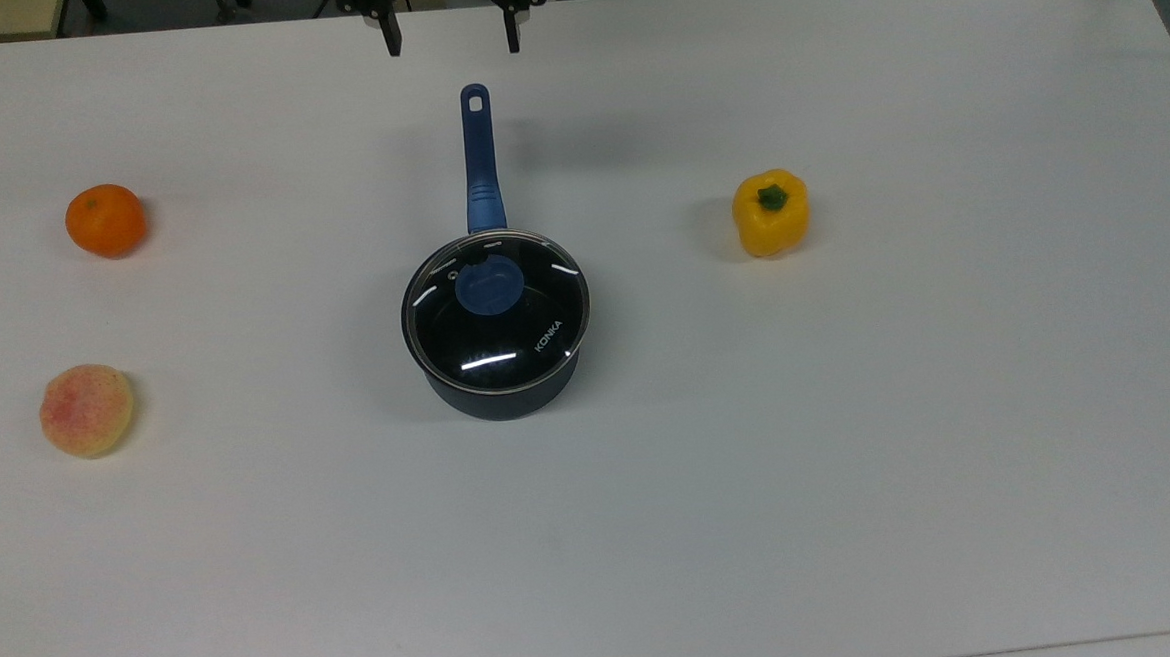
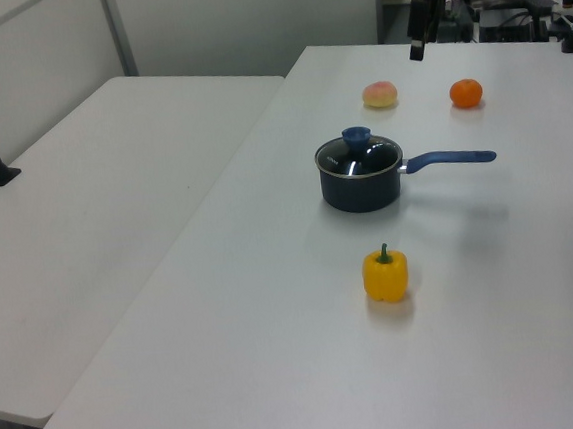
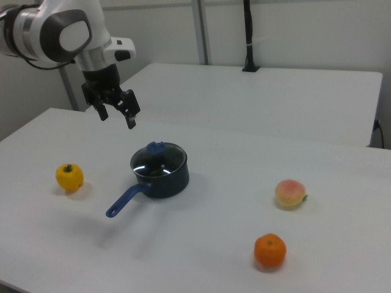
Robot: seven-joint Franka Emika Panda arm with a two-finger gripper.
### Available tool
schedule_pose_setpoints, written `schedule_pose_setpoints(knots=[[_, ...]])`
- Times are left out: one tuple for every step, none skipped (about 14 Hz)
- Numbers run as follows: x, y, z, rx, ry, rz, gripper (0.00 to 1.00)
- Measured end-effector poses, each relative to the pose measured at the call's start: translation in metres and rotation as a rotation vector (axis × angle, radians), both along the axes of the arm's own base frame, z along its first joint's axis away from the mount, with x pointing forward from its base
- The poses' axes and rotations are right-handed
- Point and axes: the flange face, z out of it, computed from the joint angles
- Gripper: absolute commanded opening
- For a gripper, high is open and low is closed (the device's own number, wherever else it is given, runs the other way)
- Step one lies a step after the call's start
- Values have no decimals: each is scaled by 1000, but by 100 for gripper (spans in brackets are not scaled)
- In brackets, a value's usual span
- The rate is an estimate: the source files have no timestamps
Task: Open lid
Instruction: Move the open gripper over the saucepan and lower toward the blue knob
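Glare is being caught as white streaks by the round clear glass lid [image 1: 496, 308] with metal rim, blue centre knob and white "KONKA" lettering, seated closed on the dark blue long-handled saucepan [image 1: 496, 388] mid-table, while the black two-finger gripper [image 1: 452, 43] is being held wide apart above the handle's far end.

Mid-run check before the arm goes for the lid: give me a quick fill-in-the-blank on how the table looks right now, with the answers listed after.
1. The lid sits closed on the dark blue ____.
2. The gripper hangs above the table with its fingers ____ and nothing between them.
3. In the top view, the yellow pepper lies to the ____ of the pan.
4. In the top view, the orange and the ____ lie toward the picture's left edge.

Missing words: saucepan; open; right; peach
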Motion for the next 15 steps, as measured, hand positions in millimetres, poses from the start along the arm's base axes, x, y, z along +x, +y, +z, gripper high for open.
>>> schedule_pose_setpoints(knots=[[4, 3, -6, -2, 9, 4, 100], [10, 7, -12, -3, 17, 11, 100], [14, 14, -19, -5, 28, 20, 100], [17, 18, -25, -6, 37, 27, 100], [20, 21, -32, -8, 47, 32, 100], [25, 24, -38, -10, 54, 34, 100], [28, 24, -39, -10, 54, 34, 100], [32, 24, -40, -11, 53, 34, 100], [34, 25, -41, -11, 54, 34, 100], [37, 25, -43, -12, 52, 37, 100], [41, 26, -47, -13, 42, 48, 100], [44, 28, -50, -13, 31, 56, 100], [48, 28, -53, -14, 17, 66, 100], [52, 29, -57, -16, 4, 77, 100], [59, 30, -65, -18, -12, 92, 100]])
